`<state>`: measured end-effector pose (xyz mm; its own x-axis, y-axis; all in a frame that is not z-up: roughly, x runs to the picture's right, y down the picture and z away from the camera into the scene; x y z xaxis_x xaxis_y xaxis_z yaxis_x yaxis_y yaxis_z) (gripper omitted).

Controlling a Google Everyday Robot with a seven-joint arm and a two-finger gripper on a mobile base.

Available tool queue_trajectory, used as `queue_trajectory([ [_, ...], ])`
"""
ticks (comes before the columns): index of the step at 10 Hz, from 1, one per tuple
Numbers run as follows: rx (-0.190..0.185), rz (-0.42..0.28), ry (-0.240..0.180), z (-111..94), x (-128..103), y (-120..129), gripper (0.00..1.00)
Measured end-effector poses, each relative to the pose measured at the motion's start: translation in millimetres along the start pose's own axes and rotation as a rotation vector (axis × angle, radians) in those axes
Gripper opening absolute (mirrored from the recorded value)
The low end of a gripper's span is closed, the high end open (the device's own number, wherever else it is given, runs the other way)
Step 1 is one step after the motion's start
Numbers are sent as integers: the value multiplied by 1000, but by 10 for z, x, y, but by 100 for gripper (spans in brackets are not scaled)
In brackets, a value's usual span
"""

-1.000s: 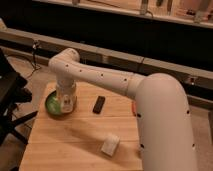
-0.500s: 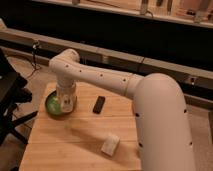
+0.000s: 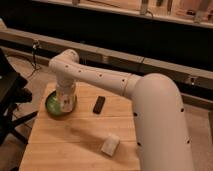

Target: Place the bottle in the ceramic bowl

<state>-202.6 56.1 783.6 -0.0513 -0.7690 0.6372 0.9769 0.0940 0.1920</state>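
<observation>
Hovering: end effector over round glossy grn ceramic bowl; grip state can't tell.

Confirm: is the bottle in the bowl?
Upright over the ceramic bowl, gripper atop the bottle; resting inside or held, cannot tell.

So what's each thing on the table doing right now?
green ceramic bowl: right way up on the table
bottle: upright, over the bowl's inside
gripper: low over the bowl
black object: lying flat
small white object: lying on the table
</observation>
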Motion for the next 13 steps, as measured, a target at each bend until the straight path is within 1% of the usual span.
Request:
queue_trajectory([
  [13,11,2,-5,76,72,-7,1],
])
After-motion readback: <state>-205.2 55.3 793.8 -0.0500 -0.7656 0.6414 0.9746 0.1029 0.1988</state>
